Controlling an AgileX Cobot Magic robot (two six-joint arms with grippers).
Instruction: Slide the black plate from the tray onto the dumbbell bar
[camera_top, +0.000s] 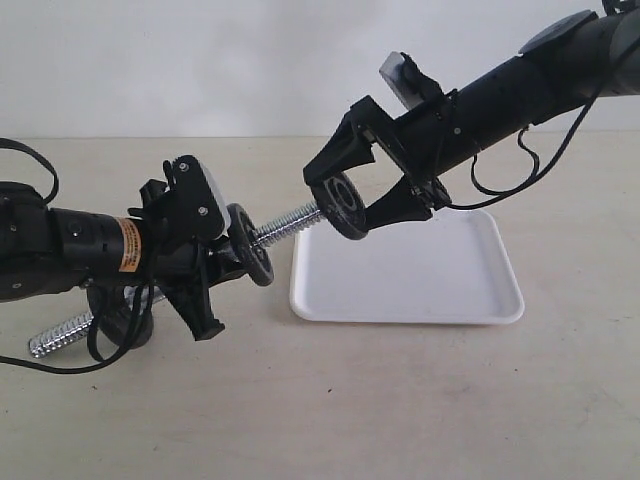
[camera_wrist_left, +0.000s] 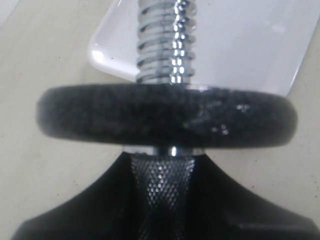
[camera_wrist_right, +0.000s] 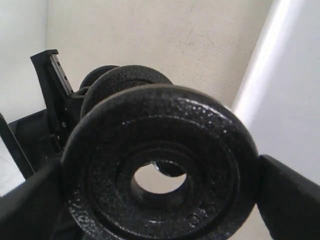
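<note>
Left pincer (camera_top: 195, 255): clenched on the dumbbell bar (camera_top: 290, 225) at its knurled grip, which the left wrist view shows between the fingers. The bar is held off the desk (camera_top: 400, 410), tilted, its high threaded end pointing toward the right arm.

A black disc (camera_top: 250, 245) sits on the bar just beyond the left pincer.

Right pincer (camera_top: 340, 200): grasping the black plate (camera_top: 345, 208) by its rim, one finger on each side, with the plate on edge.

The plate is in the air above the tray's (camera_top: 400, 310) left end, clear of it and facing the bar's threaded tip. Tip and central hole are not lined up yet. In the right wrist view a chrome glint shows at the hole's edge and the rest of the hole is clear.

The tray lies flat on the desk, long sides parallel to the desk's far edge.
</note>
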